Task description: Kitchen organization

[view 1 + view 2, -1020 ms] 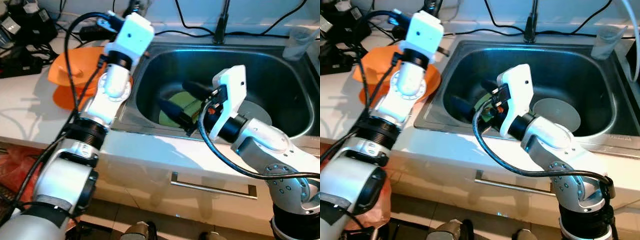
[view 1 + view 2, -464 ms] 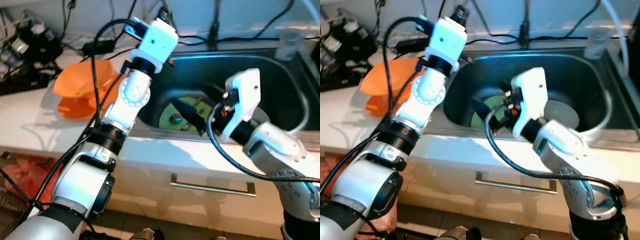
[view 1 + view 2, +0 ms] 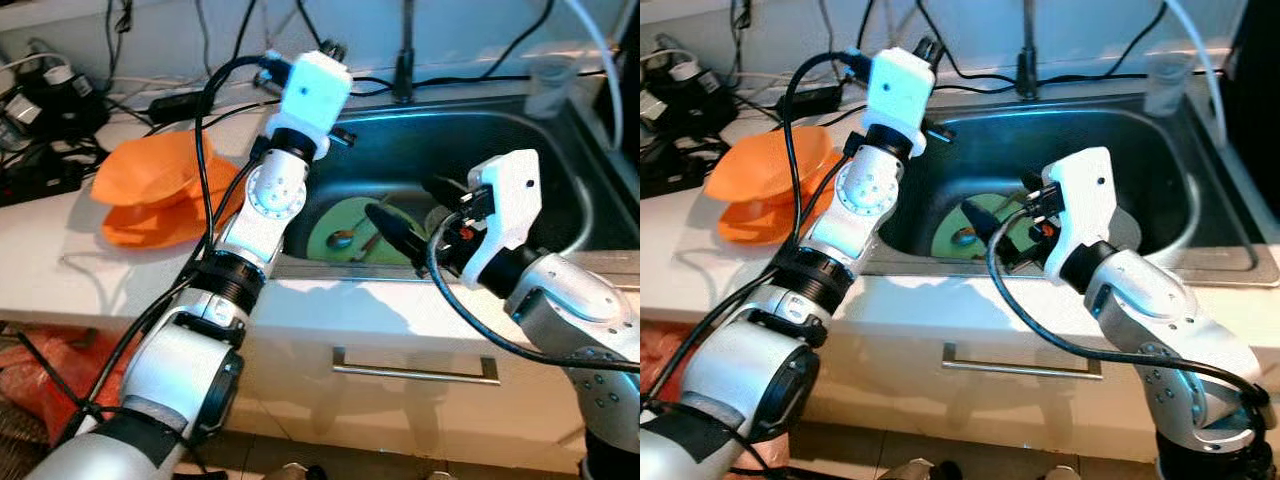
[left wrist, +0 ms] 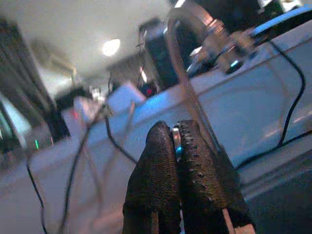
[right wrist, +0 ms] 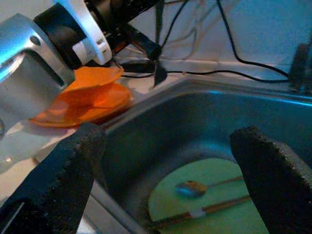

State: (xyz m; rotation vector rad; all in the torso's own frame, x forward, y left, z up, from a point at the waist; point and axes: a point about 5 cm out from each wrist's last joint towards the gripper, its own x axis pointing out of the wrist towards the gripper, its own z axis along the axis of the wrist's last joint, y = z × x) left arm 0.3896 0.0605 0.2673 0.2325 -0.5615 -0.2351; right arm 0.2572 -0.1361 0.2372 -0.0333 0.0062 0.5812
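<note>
A green plate [image 3: 350,229] is lying flat on the bottom of the steel sink [image 3: 560,175], with a spoon [image 5: 195,187] and a pair of chopsticks [image 5: 204,211] resting across its face. The plate looks rigid and smooth, probably slick if wet, and since it is sitting flush on the sink floor its rim is likely offering the only purchase; a pinch at the near edge would probably have to tip it up first. The spoon and chopsticks are thin, light and stiff, and they are likely rolling or sliding off if the plate is tilted, so lifting them by their shafts first seems the safer order. A grey round dish [image 3: 1127,228] is lying beside the plate, partly hidden by the right arm.

The right gripper [image 3: 405,215] is hovering above the sink over the plate, its jaws spread wide and holding nothing. The left gripper [image 4: 178,161] is pointing toward the back wall near the faucet [image 3: 404,50], its jaws pressed together with nothing visible between them.

On the table to the left of the sink, orange bowls [image 3: 150,190] are sitting stacked, with cables [image 3: 40,90] behind them.
</note>
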